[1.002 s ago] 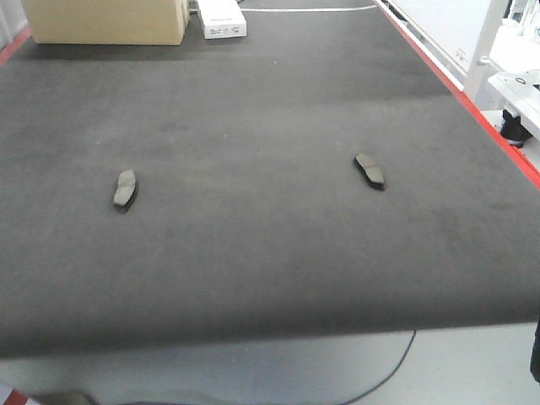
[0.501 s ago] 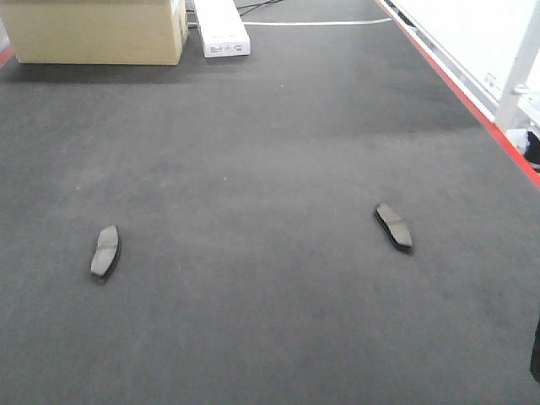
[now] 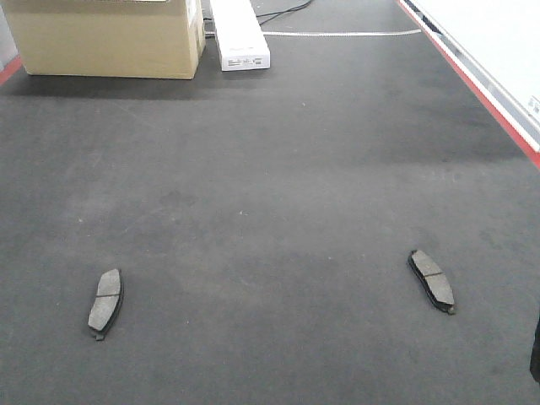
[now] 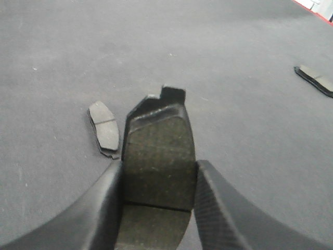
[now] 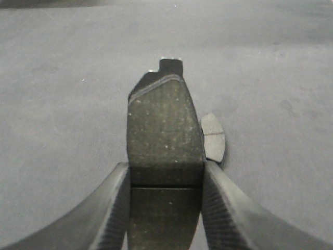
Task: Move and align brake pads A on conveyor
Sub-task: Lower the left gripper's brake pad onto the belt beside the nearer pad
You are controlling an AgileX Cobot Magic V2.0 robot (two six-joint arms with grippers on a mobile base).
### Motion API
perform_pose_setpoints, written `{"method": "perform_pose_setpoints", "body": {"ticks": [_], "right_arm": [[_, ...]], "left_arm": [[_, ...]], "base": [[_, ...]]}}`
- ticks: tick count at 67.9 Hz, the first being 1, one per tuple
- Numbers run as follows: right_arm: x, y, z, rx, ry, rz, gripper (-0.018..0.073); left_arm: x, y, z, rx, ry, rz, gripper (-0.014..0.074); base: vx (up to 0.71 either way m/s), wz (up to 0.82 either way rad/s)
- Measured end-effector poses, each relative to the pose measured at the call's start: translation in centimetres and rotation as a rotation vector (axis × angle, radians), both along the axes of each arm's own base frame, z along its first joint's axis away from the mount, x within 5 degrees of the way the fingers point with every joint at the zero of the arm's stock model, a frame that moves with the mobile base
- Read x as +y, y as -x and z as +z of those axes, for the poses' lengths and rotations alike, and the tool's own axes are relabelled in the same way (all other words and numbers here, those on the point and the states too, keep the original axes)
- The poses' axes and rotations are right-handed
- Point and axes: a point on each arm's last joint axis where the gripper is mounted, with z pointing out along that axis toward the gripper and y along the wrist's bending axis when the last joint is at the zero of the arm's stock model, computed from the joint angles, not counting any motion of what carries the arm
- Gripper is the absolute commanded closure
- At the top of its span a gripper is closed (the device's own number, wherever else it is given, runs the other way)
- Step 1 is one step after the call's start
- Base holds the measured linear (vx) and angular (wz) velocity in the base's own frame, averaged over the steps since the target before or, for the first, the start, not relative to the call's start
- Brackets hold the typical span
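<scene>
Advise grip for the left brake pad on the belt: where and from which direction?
Come straight down on the left brake pad and pinch across its narrow width at the middle groove. It lies flat on the conveyor, long axis running roughly away from the camera, so the long edges give the fingers opposing faces.

left end effector (image 4: 158,172): fingers closed on a brake pad | right end effector (image 5: 165,156): fingers closed on a brake pad

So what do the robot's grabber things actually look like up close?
Only the wrist views show them. The left gripper and the right gripper look alike: two matte black curved fingers with a faint woven texture, and between them a dark, flat, speckled pad tapering to a notched, stepped tip. No cables, labels or markings are visible, and the arms themselves are out of view.
</scene>
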Motion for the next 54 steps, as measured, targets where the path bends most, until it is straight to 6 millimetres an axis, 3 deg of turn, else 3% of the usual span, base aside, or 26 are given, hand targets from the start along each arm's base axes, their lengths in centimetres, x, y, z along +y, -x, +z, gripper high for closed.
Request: {"method": "perform_pose_setpoints", "body": {"ticks": [54], "right_arm": [[0.0,0.0,0.0,0.0,0.0,0.0,0.0564]], "left_arm": [[0.0,0.0,0.0,0.0,0.0,0.0,0.0602]], "base": [[0.02,0.0]]}}
